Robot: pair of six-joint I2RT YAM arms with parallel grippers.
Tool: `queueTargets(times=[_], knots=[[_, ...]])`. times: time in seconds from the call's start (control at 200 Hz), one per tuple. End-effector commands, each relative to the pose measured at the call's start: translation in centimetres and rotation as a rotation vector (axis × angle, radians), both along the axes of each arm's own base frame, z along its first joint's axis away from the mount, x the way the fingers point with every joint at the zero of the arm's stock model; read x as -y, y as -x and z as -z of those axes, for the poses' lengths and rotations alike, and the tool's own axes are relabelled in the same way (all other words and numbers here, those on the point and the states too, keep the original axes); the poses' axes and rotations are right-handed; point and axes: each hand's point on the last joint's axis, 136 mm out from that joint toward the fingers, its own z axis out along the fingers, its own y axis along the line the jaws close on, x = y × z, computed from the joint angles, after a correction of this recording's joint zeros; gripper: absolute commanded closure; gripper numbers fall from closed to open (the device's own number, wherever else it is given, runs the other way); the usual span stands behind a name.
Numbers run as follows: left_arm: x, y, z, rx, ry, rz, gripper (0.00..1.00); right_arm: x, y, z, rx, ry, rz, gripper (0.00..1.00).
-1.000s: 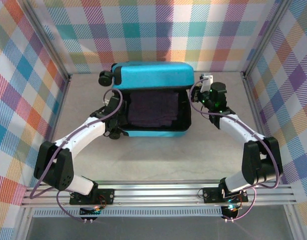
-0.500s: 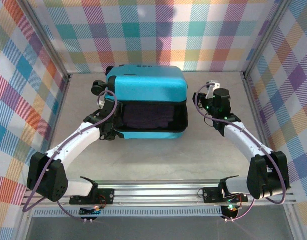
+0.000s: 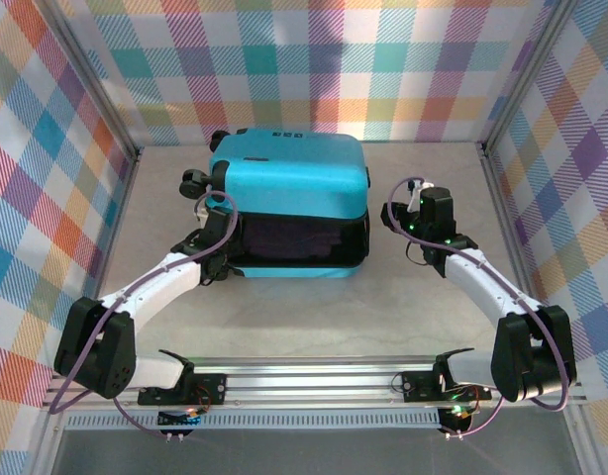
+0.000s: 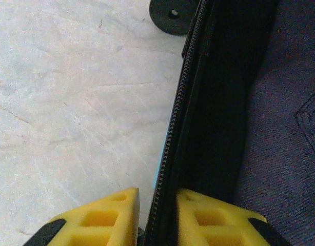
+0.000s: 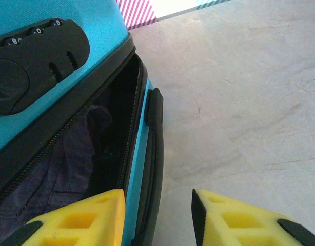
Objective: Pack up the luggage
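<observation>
The luggage (image 3: 289, 183) is a turquoise suitcase lying in the middle of the table, its lid lowered most of the way over the lower shell. A dark grey-purple garment (image 3: 284, 237) shows in the remaining gap. My left gripper (image 3: 217, 262) is at the case's left edge. In the left wrist view the gripper (image 4: 156, 193) has its yellow pads on either side of the zipper rim (image 4: 173, 133), slightly apart, the left pad clear of the rim. My right gripper (image 3: 393, 220) is at the right edge. In the right wrist view the gripper (image 5: 157, 193) is open astride the side wall and black handle (image 5: 153, 107).
Black wheels (image 3: 193, 181) stick out at the case's back left. A combination lock (image 5: 34, 56) sits on the lid's side. Bare table (image 3: 433, 317) lies in front of and right of the case. Plaid walls and metal posts close in three sides.
The lid has swung down from nearly upright to almost over the lower shell. My right gripper let go of the lid, opened and dropped to the side wall. My left jaws loosened slightly.
</observation>
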Motion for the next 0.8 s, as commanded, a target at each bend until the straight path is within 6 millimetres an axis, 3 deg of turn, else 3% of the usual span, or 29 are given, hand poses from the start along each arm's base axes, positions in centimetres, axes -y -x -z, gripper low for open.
queueTargets(times=[0.0, 0.31, 0.445, 0.795], knots=[[1.0, -2.3, -4.1, 0.181, 0.064, 0.023, 0.74, 0.1, 0.3, 0.5, -0.026, -0.009, 0.003, 0.59], [0.5, 1.1, -5.8, 0.154, 0.115, 0.040, 0.56, -0.6, -0.2, 1.2, -0.075, -0.025, -0.017, 0.55], [0.2, 2.2, -6.4, 0.166, 0.136, 0.040, 0.55, -1.0, -0.8, 1.6, -0.092, -0.037, -0.024, 0.55], [-1.1, 6.9, -5.6, 0.079, 0.146, 0.042, 0.55, -0.5, -1.4, 2.3, -0.129, -0.017, 0.014, 0.51]])
